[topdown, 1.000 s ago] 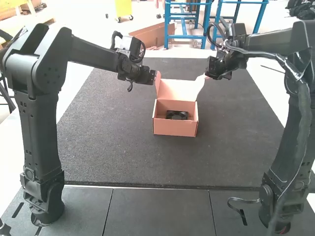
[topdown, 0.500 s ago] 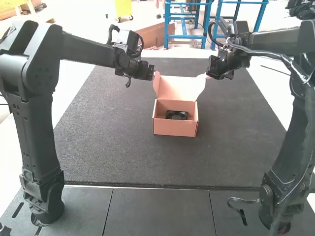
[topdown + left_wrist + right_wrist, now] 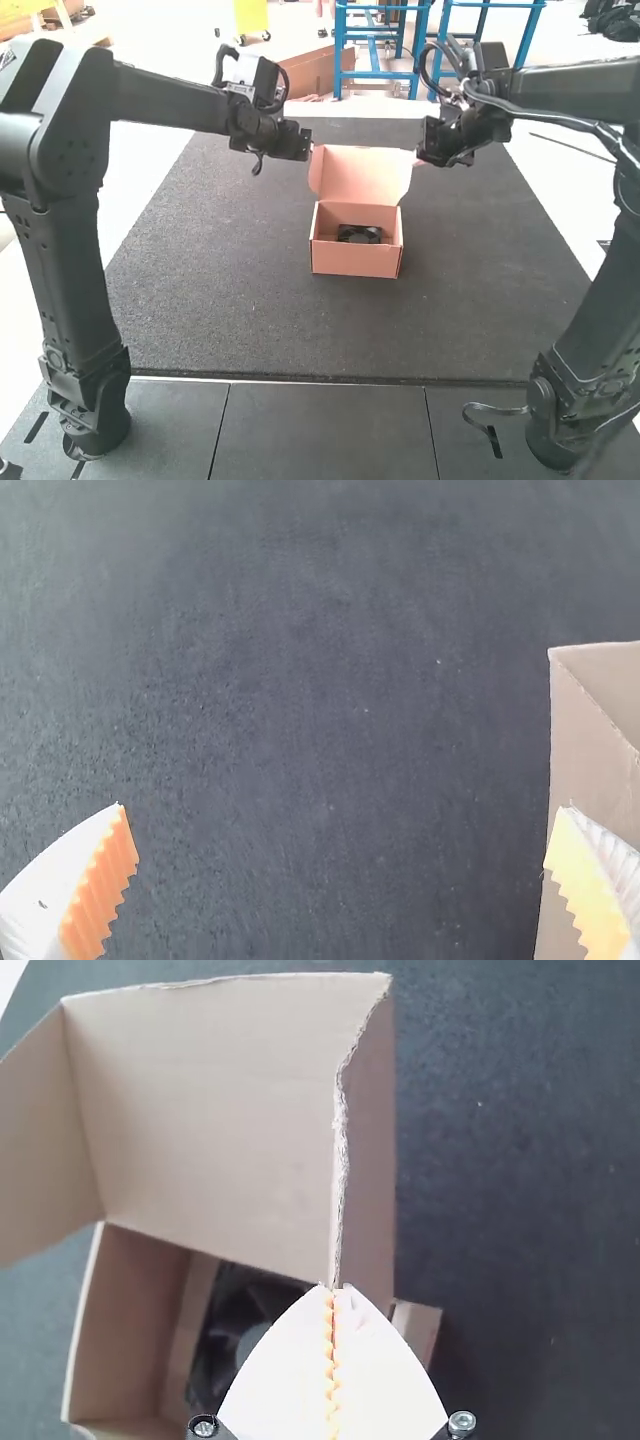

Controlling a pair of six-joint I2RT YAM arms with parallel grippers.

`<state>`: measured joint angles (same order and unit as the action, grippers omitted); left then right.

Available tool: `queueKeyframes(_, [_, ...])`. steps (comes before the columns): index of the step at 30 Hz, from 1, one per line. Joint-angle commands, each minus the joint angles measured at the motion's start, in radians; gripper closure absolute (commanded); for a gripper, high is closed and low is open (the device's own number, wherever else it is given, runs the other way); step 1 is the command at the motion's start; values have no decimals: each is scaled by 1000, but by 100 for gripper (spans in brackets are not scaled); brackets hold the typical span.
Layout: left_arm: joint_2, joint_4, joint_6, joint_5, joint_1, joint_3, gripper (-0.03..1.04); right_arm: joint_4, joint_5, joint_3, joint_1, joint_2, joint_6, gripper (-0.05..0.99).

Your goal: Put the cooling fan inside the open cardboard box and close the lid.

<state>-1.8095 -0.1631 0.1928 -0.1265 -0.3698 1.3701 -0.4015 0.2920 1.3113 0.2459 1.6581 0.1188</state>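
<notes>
Holding the raised lid of the cardboard box, cooling fan already inside.
Right gripper pinches the lid's side flap at the upper right corner, fingers pressed together on the card. Left gripper stands wide apart beside the lid's left edge. Box rests midway on the black mat.
</notes>
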Motion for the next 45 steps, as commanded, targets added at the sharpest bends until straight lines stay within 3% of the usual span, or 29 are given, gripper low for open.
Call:
queueKeyframes(1, [58,7,8,8,-15,-14,4,0,13,-20,12,-37,-10,95])
queueKeyframes(25, [108,14,7,28,-54,-108,4,1,19,-130,21,-133,-4,95])
queueKeyframes(45, [127,10,10,45,-57,-149,4,1,21,-224,58,-196,1,95])
